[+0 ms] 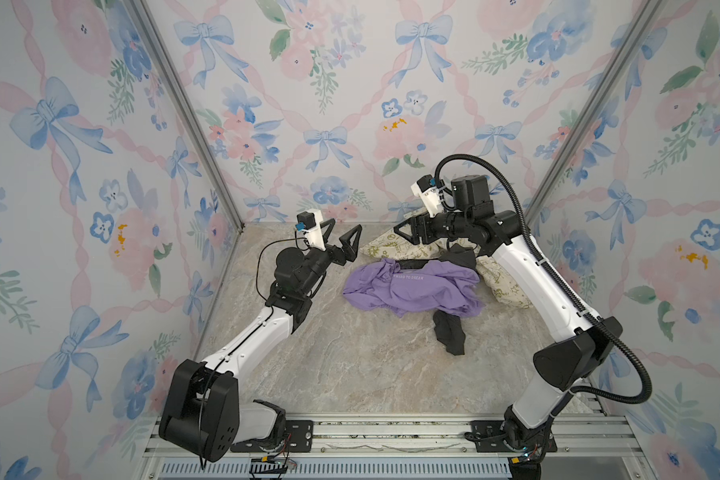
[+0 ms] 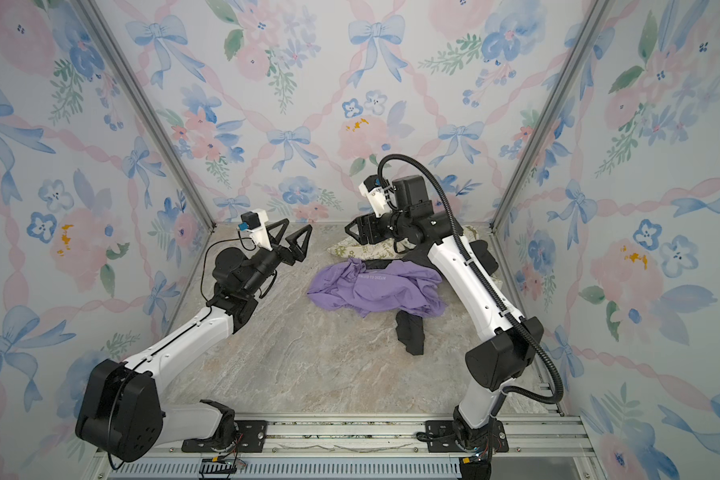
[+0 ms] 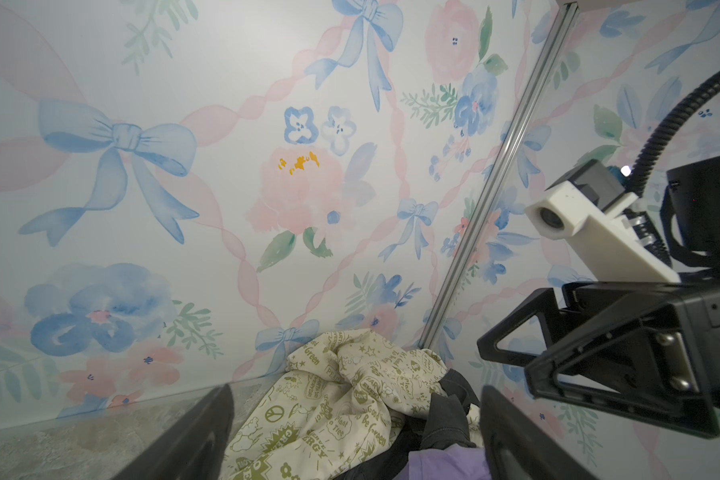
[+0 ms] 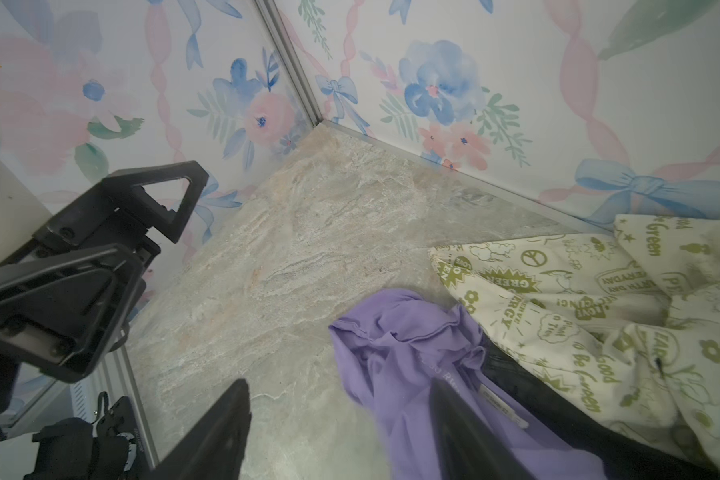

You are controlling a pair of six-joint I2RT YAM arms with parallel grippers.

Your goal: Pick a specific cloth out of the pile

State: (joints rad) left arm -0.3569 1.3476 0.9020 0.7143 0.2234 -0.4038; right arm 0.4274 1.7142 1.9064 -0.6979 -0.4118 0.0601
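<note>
Both top views show us the cloth (image 1: 412, 286) lying at the front edge of the pile (image 1: 504, 278) over black garments (image 1: 447, 332), with left gripper (image 1: 347, 225) and right gripper (image 4: 339, 388) spread apart and empty, so we judge it not yet pulled clear.

Both top views hang high at the front and look down and inward over the whole desk (image 1: 350, 374) to the back wall (image 1: 350, 104), showing nearly the same scene. My left wrist camera rides close behind my left tool (image 3: 356, 392), tipped up at that wall; it catches part of the pile (image 3: 341, 399) and my right tool (image 3: 504, 357) nearby. My right wrist camera looks down past its own tool toward what seems the back left corner, sharing the purple cloth (image 4: 391, 365) and the pile with the left one.
</note>
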